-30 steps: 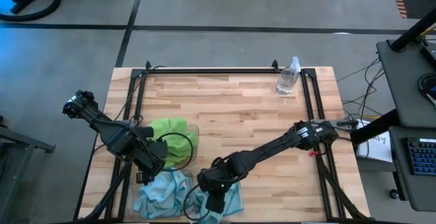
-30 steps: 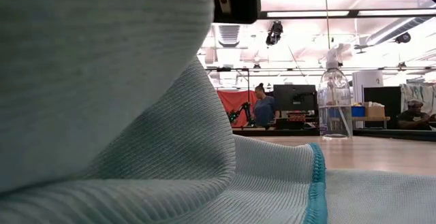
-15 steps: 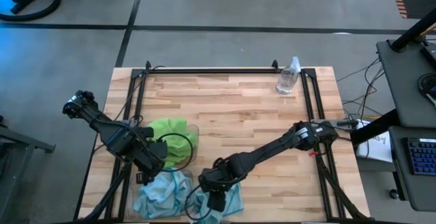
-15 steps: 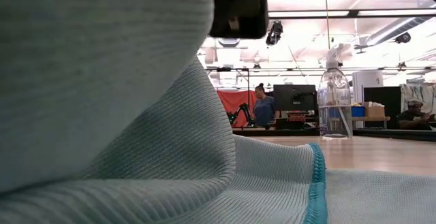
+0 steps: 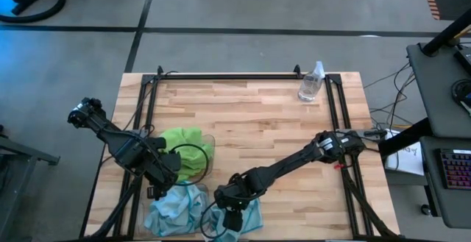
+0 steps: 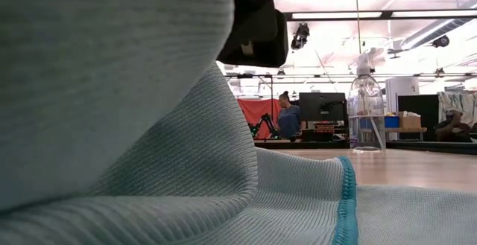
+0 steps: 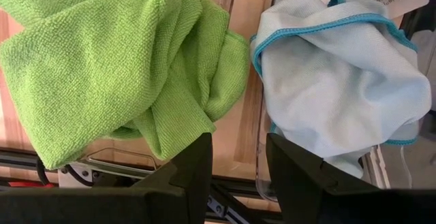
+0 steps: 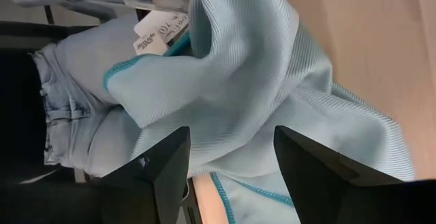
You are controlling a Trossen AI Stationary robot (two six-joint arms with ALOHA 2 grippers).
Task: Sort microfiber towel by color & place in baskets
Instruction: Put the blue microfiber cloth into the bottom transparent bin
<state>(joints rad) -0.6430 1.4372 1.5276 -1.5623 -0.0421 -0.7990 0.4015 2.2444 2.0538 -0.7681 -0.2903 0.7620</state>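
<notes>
Cloth is all that matters here: soft, light microfiber that bunches into folds and gives nothing stiff to hold. The lime green towels (image 5: 185, 148) sit heaped in the farther clear basket (image 5: 209, 140), and the pale blue towel (image 5: 176, 204) lies crumpled at the near edge of the table, partly spilling toward the right. The right gripper (image 5: 229, 223) hangs just over that blue heap with its fingers (image 8: 157, 176) apart and nothing between them; the left gripper (image 5: 159, 187), beside both piles, also stands parted and empty. I would pinch a raised fold or the stitched teal hem (image 8: 248, 191), since a flat spot would likely slip out and drag.
</notes>
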